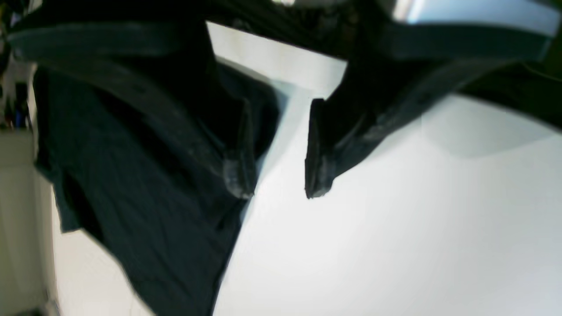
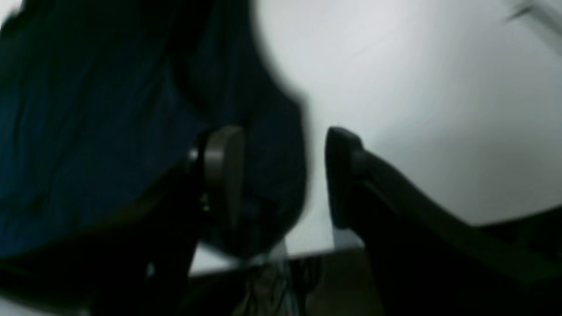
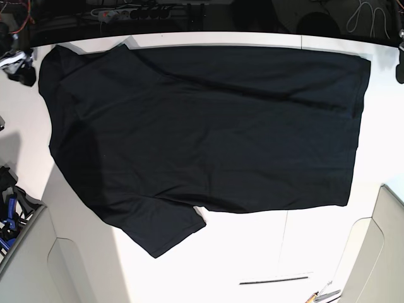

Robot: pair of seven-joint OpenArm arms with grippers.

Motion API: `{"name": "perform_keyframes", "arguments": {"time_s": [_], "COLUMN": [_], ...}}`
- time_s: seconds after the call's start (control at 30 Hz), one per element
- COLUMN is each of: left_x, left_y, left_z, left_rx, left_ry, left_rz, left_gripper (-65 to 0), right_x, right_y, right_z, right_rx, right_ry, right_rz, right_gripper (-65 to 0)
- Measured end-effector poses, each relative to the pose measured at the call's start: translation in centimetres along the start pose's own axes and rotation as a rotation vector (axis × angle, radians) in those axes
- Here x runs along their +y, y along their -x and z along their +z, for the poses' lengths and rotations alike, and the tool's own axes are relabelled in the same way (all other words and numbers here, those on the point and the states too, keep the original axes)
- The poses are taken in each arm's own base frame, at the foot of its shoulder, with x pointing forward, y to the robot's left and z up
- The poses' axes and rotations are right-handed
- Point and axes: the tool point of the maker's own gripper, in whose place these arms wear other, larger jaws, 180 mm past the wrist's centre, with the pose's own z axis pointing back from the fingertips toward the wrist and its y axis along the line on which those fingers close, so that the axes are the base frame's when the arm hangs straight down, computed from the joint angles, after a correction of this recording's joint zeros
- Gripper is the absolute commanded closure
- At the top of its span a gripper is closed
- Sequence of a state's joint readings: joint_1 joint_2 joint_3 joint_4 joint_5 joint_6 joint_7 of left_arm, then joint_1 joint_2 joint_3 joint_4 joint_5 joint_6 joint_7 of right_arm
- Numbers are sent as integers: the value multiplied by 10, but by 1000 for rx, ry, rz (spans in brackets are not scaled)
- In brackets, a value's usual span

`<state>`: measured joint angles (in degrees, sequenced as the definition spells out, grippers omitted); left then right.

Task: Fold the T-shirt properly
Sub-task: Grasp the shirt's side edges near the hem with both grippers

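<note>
Far left in the base view, at the upper corner, the right gripper (image 3: 24, 68) stands near the left edge of the T-shirt. Its fingers are apart in the right wrist view, with nothing clamped between them; that view is blurred, and dark cloth appears to lie beneath one finger.

The black T-shirt (image 3: 208, 132) occupies the middle of the white table (image 3: 252, 252), spread wide between the two grippers. Its upper left portion shows overlapping layers and a raised crease running down toward the right. At the lower left, a sleeve-like flap extends to a blunt point on the table. The upper right corner shows a layered fold, and the lower right corner lies flat.

At the far right edge, the left gripper (image 3: 400, 63) is partly cut off, just beyond the T-shirt's right side. Its fingers are apart in the left wrist view, holding nothing.
</note>
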<state>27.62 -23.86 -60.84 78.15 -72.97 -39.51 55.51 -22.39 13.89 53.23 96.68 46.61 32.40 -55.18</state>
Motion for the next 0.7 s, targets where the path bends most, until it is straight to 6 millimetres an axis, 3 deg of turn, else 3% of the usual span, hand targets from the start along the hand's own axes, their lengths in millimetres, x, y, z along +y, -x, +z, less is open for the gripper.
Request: {"name": "perform_keyframes", "arguments": {"time_s": [0.13, 0.23, 0.43, 0.57, 0.7], "left_x": [-7, -15, -37, -59, -90], "left_y": [-20, -36, -56, -58, -68], "left_z": [-4, -11, -46, -83, -118], "left_rx": [-23, -55, -64, -31, -22], "left_ry": [24, 49, 66, 65, 78], "left_rz": [-30, -48, -157, -294, -449], "left_gripper": [-237, -302, -319, -320, -321], "right_x": [-3, -4, 24, 43, 55], "right_y": [-53, -87, -156, -181, -187], "right_z": [-2, -6, -23, -63, -117], "right_rx": [-139, -218, -354, -334, -253], "right_ry": [16, 42, 2, -31, -64], "right_rz": [25, 45, 148, 172, 167], "right_gripper": [-302, -302, -302, -302, -302]}}
